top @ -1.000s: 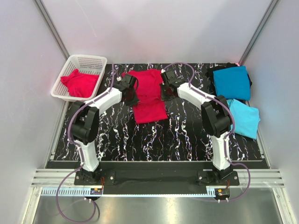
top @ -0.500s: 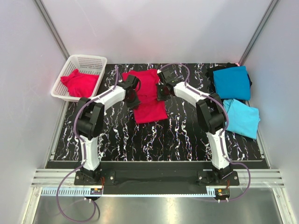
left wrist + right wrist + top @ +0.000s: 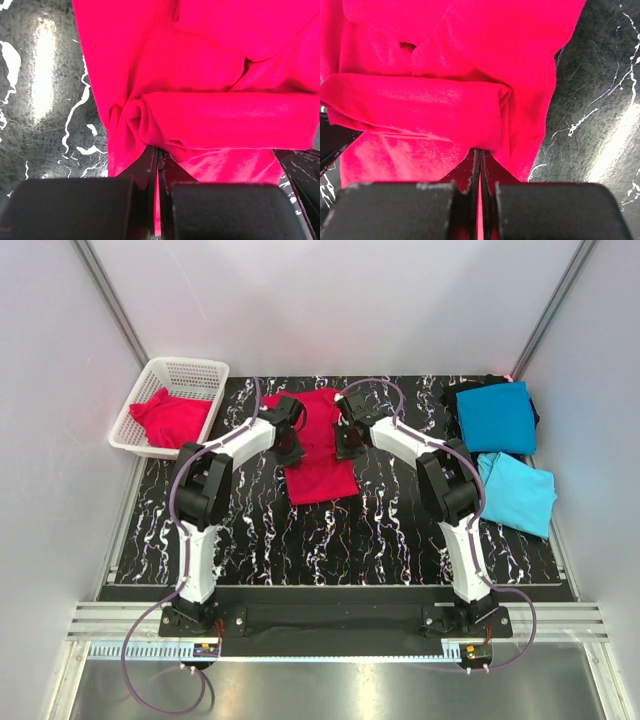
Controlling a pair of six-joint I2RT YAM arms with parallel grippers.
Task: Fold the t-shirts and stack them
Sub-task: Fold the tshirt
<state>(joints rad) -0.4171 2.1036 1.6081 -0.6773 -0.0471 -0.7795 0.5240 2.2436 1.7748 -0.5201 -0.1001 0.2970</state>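
Note:
A crimson-red t-shirt point(image 3: 320, 468) lies partly folded at the back middle of the black marbled table. My left gripper point(image 3: 290, 447) is shut on a bunched fold at the shirt's left edge point(image 3: 150, 120). My right gripper point(image 3: 346, 445) is shut on the matching fold at its right edge point(image 3: 485, 115). Red cloth shows in the thin slit between each pair of jaws, and a rolled band of cloth runs across between the two grips. A folded teal-blue t-shirt point(image 3: 497, 416) sits at the back right, with a sky-blue t-shirt point(image 3: 524, 492) just in front of it.
A white mesh basket point(image 3: 150, 375) at the back left holds another crumpled red t-shirt point(image 3: 171, 418). Grey walls close in the back and both sides. Bare marbled table point(image 3: 330, 540) stretches between the red shirt and the arm bases.
Both grippers have drawn slightly inward, taking the shirt's side edges along. Both elbows have swung in toward the middle. The jaws have stayed shut.

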